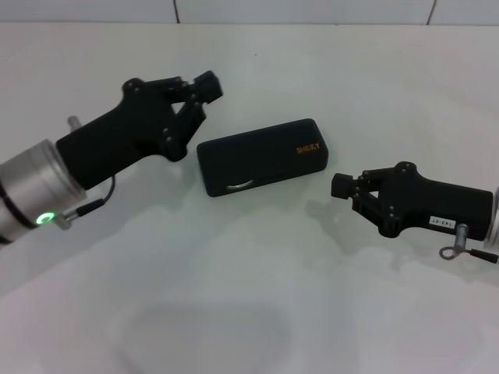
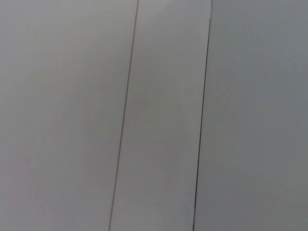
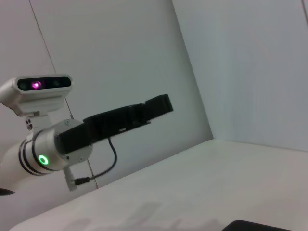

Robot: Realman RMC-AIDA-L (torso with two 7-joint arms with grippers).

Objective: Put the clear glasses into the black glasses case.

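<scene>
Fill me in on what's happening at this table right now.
A two-armed robot is working over a white table with a black glasses case lying closed in the middle, orange lettering on its lid. The left gripper hovers just off the case's left end; the right gripper sits low near its right end. Neither holds anything, and both look shut. No clear glasses show loose on the table; a pale sliver shows at the case's front edge, so they may already be inside.

- Left gripper (image 1: 207, 86): matte black linkage fingers, silver wrist collar, glowing green ring light, thin black cable.
- Right gripper (image 1: 341, 187): matte black, small white label, metal connector.
</scene>
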